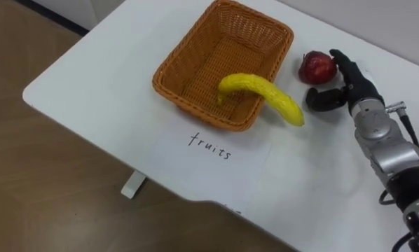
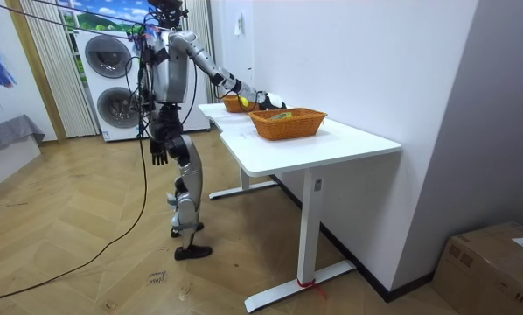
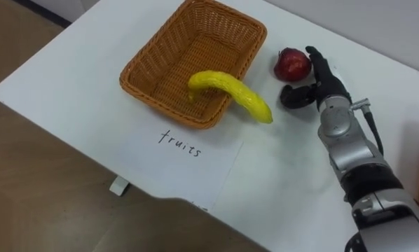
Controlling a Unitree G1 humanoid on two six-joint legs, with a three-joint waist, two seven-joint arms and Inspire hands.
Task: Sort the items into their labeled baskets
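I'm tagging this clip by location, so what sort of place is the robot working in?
Likely a home-style room, perhaps a laundry corner: two stacked white front-loading washing machines, a wooden herringbone floor, and a white table by the wall.

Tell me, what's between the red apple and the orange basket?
Nothing. Just a bare strip of white table separates the apple from the basket. That shows in both eye views.

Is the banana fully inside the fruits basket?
Partly in: one end of the banana lies inside the basket, its other end overhangs the right-hand rim.
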